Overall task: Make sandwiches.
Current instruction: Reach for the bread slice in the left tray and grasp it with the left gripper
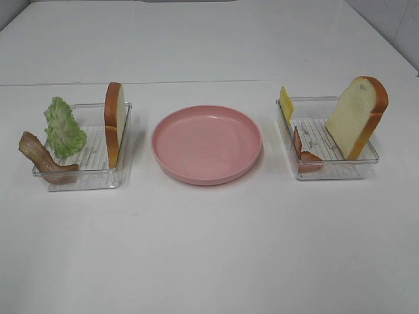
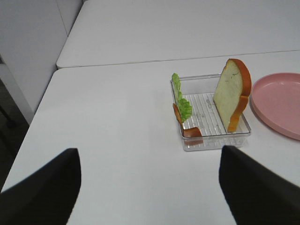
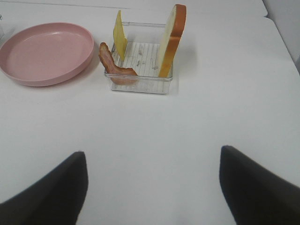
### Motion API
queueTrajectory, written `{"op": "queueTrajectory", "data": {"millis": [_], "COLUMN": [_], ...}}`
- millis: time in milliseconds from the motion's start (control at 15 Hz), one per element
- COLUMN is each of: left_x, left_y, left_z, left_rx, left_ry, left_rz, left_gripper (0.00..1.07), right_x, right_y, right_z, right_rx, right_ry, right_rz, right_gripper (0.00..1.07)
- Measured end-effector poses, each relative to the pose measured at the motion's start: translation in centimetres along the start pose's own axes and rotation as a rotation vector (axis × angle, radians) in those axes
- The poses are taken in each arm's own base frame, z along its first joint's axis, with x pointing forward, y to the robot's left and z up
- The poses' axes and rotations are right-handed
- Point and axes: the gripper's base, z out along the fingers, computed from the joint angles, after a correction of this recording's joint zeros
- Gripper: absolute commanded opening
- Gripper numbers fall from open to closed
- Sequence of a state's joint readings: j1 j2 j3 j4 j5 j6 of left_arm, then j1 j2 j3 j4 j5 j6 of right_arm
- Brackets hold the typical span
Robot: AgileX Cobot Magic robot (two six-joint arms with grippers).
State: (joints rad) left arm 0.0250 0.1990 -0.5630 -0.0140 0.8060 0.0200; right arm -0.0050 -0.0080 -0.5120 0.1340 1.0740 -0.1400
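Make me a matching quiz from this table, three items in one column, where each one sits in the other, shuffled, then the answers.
Column one:
1. cheese square
2. pink plate
3. lettuce leaf

Column two:
A. in the left tray
B. in the right tray
C. between the two trays

Pairs: 1-B, 2-C, 3-A
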Motion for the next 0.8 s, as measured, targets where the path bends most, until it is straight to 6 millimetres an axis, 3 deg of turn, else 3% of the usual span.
{"op": "queueTrajectory", "data": {"millis": [133, 200, 267, 467, 800], "left_x": [-1.5, -1.5, -1.8, -2.7, -6.0], "left_y": [-0.1, -0.1, -0.2, -0.1, -0.5], "left_z": [3.8, 3.8, 7.3, 12.1, 17.9], "left_rx": [0.02, 0.02, 0.027, 0.027, 0.058], "left_ry": [0.068, 0.068, 0.161, 0.314, 0.458], "left_rz": [-0.026, -0.026, -0.047, -0.059, -0.124], "left_gripper": [0.77, 0.77, 0.77, 0.77, 0.77], "right_x": [0.0, 0.0, 0.0, 0.0, 0.0], "right_y": [0.0, 0.0, 0.0, 0.0, 0.0], "right_z": [0.0, 0.0, 0.0, 0.0, 0.0], "right_rx": [0.0, 0.0, 0.0, 0.0, 0.0], "right_ry": [0.0, 0.0, 0.0, 0.0, 0.0], "right_rz": [0.0, 0.0, 0.0, 0.0, 0.0], "right_gripper": [0.74, 0.74, 0.74, 0.74, 0.74]}}
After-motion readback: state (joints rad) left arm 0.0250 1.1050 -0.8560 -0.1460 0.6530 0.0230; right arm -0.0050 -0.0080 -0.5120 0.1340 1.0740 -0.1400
